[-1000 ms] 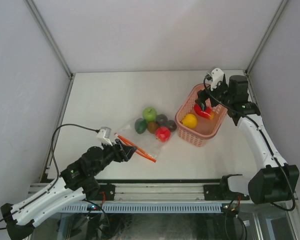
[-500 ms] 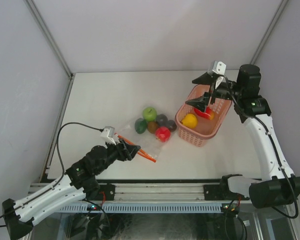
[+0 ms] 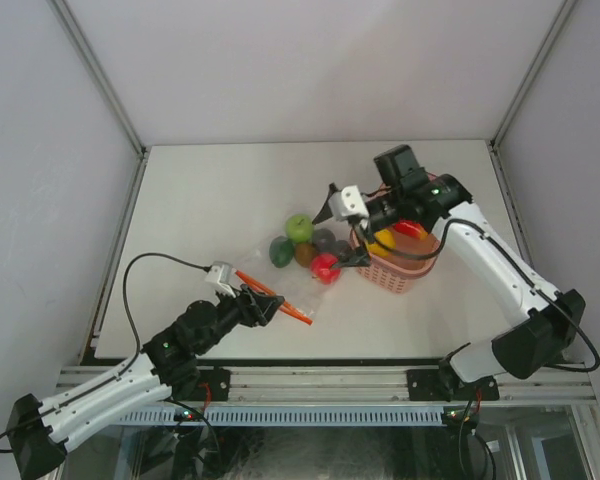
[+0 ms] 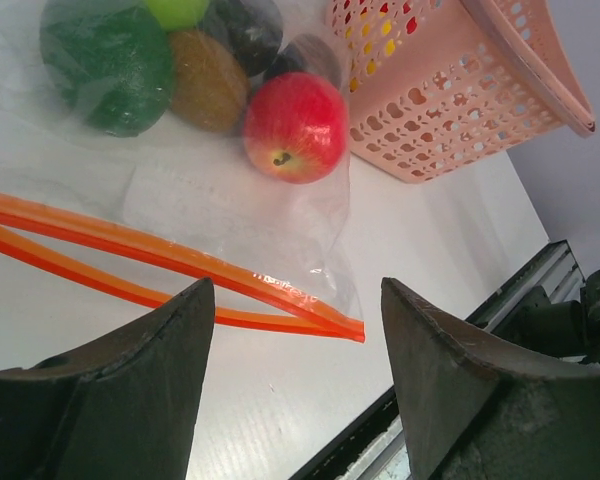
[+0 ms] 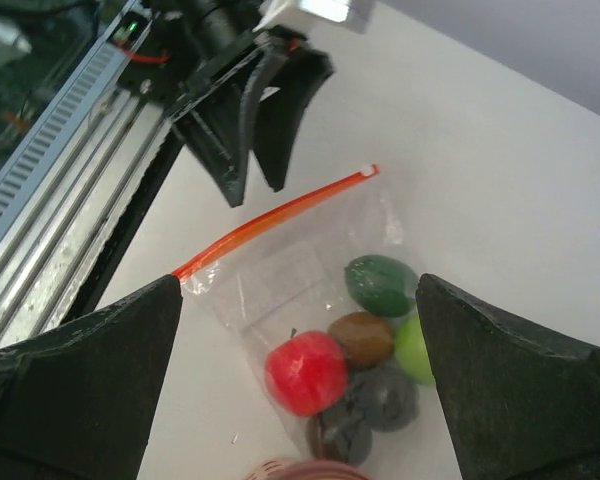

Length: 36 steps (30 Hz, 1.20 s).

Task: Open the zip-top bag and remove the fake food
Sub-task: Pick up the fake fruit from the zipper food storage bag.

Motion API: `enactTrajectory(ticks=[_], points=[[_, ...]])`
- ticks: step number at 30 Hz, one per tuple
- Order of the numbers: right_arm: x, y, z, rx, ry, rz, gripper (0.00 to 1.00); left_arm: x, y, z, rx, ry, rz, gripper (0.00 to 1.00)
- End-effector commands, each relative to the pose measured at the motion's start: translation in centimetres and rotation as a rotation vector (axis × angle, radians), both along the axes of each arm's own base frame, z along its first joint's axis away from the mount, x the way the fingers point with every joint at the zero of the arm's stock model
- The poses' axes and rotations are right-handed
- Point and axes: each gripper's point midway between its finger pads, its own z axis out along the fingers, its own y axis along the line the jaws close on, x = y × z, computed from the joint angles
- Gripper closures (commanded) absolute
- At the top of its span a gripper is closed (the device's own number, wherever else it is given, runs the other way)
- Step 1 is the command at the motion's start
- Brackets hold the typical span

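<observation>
- Zip-top bag [image 3: 280,278] flat on the white table [image 3: 200,200], between the arm bases and the pink basket [image 3: 400,275]; orange-red zip strip [image 4: 180,262] along its near edge (two tracks parted in the middle, joined at both ends).
- Fake food [image 3: 308,245] bunched at the bag's far end, just beside the basket: red apple [image 4: 295,125], dark green, light green, brown and blackish pieces.
- One yellow piece [image 3: 380,241] and one red piece in the basket.
- Left gripper [image 4: 295,292] spread apart and empty, low by the strip, a finger to either side in the wrist view.
- Right gripper [image 5: 298,290] spread fully wide above the food, grasping nothing.
- Faint pale panel [image 4: 180,195] on the plastic, any print there too blurred to read.
</observation>
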Motion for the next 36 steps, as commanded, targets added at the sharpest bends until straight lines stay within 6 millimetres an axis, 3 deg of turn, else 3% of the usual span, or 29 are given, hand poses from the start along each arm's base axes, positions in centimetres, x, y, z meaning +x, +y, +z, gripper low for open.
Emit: enactTrajectory(ticks=[1, 7, 13, 16, 20, 28, 36], points=[[-1.5, 0.9, -3.3, -0.118, -0.162, 0.145, 0.00, 0.2, -0.5, 1.6, -0.092, -0.099, -0.021, 0.29], [-0.8, 1.7, -8.3, -0.266, -0.222, 0.206, 0.01, -0.4, -0.1, 0.6, -0.108, -0.092, -0.027, 0.28], [1.0, 1.1, -11.6, -0.451, -0.299, 0.139, 0.03, -0.7, 0.4, -0.6, -0.087, -0.056, -0.018, 0.28], [2.3, 0.4, -12.3, -0.522, -0.342, 0.095, 0.05, -0.9, 0.5, -1.7, -0.075, -0.035, -0.020, 0.30], [4.1, -0.3, -13.7, -0.602, -0.375, 0.059, 0.09, -0.9, 0.5, -3.0, -0.065, -0.006, -0.011, 0.40], [6.4, 0.7, -16.5, -0.686, -0.374, 0.055, 0.20, -0.5, 1.1, -4.6, -0.025, 0.024, 0.029, 0.64], [7.4, 0.9, -18.3, -0.735, -0.370, 0.075, 0.26, -0.1, 2.7, -6.3, 0.118, 0.112, 0.104, 0.88]])
